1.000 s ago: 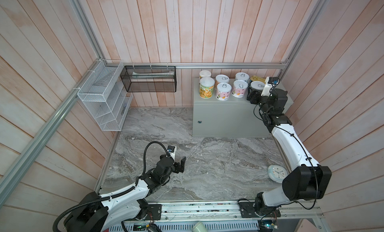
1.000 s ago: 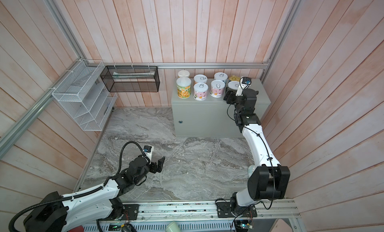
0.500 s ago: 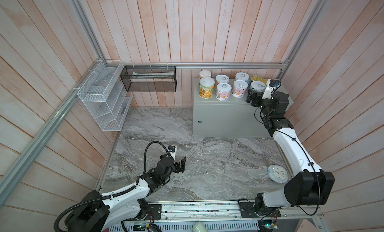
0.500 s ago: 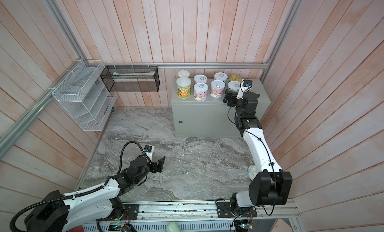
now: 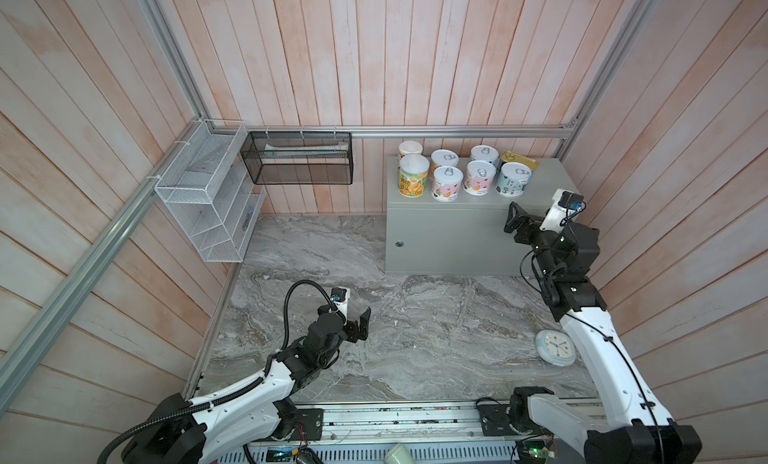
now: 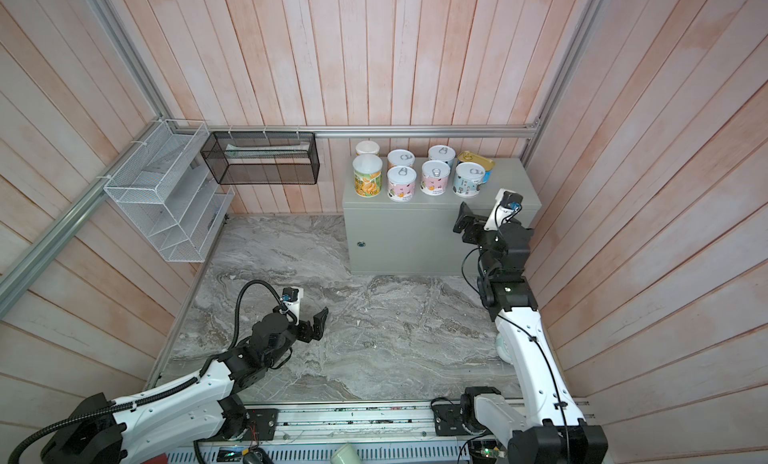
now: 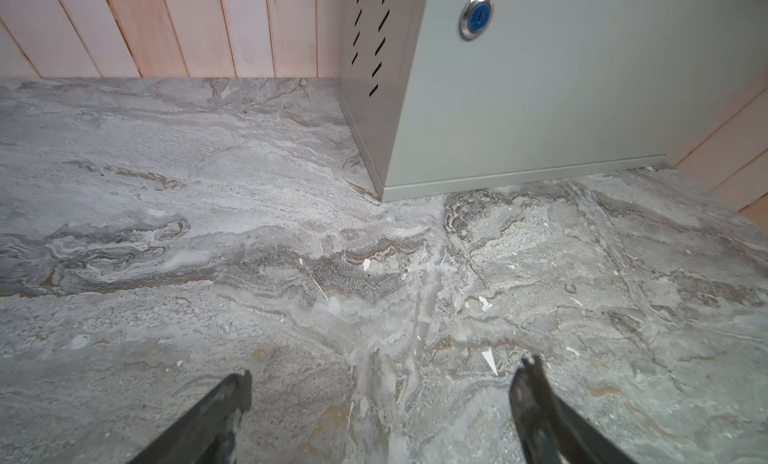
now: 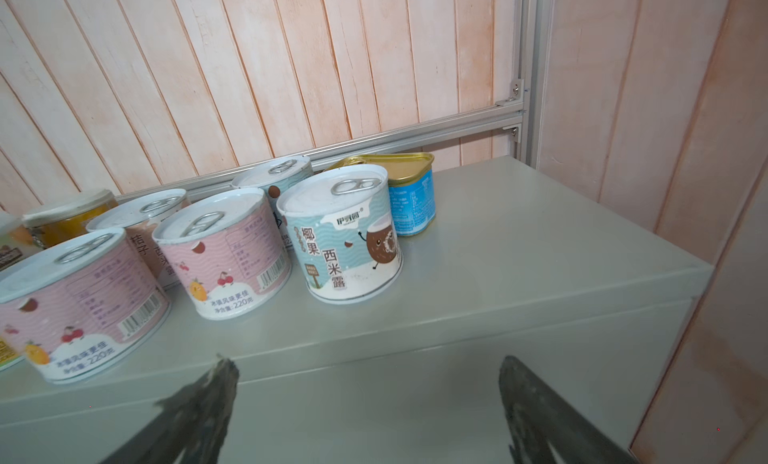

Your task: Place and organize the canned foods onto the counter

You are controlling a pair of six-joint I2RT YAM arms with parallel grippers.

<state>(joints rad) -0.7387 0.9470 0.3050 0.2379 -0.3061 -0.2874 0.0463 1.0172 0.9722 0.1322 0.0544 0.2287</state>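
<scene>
Just off the right front edge of the counter (image 5: 544,183), the right gripper (image 8: 369,364) hangs spread wide and empty. The canned foods (image 5: 480,177) stand in two rows on its top, towards the back left. Low over the marble floor (image 5: 415,316), the left gripper (image 7: 385,370) is spread too, holding nothing.

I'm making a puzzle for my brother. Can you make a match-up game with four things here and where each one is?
Things: 1 gold tin; 2 clock; 3 left gripper; 4 black mesh basket.
Places: A hung on the wall rail; B lying on the marble; C on the counter, behind a blue can; D open above the marble, empty.
Pairs: 1-C; 2-B; 3-D; 4-A.
</scene>
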